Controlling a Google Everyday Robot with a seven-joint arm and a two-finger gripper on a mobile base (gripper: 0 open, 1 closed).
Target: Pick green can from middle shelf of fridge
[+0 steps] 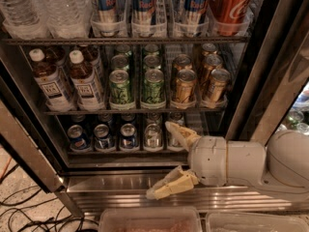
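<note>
Camera view: gripper [160, 160] low in front of the open fridge [145, 183], fingers spread wide and grasping nothing
The green can [153, 88] stands upright at the front edge of the middle shelf [130, 111], about midway between its left and right edges; a second green can [120, 87] is just beside it on the left and gold-brown cans [184, 86] are on its right; the gripper lies below this shelf's front edge, apart from the can

Green can [153, 88], dark squiggles; cream tool [159, 159] below.
</note>
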